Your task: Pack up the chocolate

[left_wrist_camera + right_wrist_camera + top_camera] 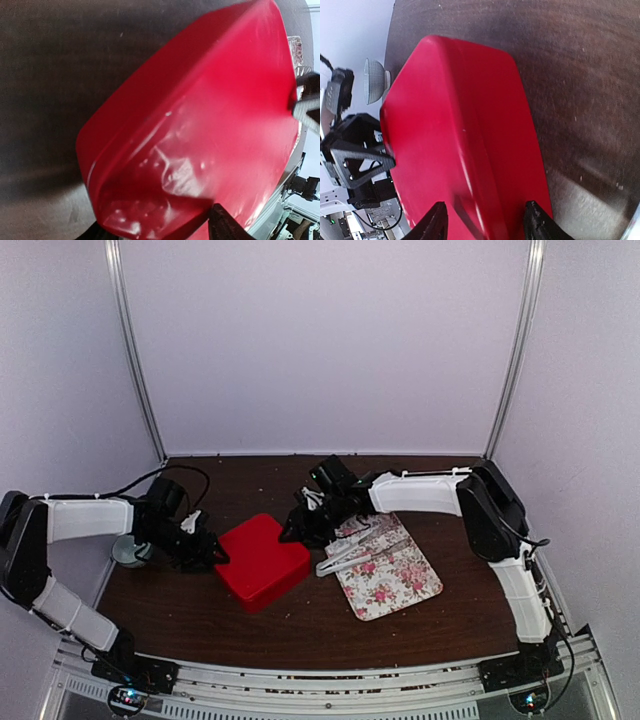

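Observation:
A closed red box [262, 560] lies in the middle of the dark table; it fills the left wrist view [200, 125] and the right wrist view [460, 130]. No chocolate shows in any view. My left gripper [212, 552] is at the box's left corner, its jaws apart with the corner between them [160, 232]. My right gripper [295, 530] is at the box's far right corner, its jaws spread over the lid's edge [486, 222]. Neither holds anything else.
A tray printed with pink roses [400, 585] lies right of the box, with white tongs [355, 552] across its far-left part. A small grey bowl [130, 552] stands by the left arm.

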Motion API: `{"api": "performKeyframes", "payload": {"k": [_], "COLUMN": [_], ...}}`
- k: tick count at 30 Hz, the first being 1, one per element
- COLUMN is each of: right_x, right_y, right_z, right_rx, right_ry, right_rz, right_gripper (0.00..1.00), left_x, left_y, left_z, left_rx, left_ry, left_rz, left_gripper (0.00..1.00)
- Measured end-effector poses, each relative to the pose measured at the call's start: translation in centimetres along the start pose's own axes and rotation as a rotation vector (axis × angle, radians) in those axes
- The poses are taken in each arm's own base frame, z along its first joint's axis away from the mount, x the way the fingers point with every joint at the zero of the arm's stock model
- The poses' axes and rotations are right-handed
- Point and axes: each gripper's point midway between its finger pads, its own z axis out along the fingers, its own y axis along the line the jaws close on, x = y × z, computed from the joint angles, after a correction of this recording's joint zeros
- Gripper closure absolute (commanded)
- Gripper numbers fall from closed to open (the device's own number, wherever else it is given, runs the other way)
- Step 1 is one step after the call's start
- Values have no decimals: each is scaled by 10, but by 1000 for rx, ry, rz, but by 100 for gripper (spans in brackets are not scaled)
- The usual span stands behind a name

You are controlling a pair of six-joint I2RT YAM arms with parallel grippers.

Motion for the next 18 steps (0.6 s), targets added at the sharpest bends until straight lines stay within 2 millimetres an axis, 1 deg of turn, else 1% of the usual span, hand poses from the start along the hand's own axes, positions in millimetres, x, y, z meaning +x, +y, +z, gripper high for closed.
{"api": "performKeyframes", "payload": {"k": [3, 10, 16, 18], "right_x": [7, 38, 69, 77], "right_y": [1, 10, 17, 18], "right_z": [-3, -8, -8, -9], "right_rx": [-3, 1, -2, -4], "right_ry": [2, 37, 81, 93], "right_rz": [3, 1, -11, -15], "right_gripper": [49, 49, 49, 49], "left_x": [-12, -37, -53, -54], "left_y": [-3, -7, -15, -16], "left_z": [3, 12, 17, 18], "left_rx": [-7, -12, 6, 9], "left_ry": [-1, -3, -2, 2], "left_rz": [30, 88, 162, 177], "left_gripper": [41, 41, 44, 46]}}
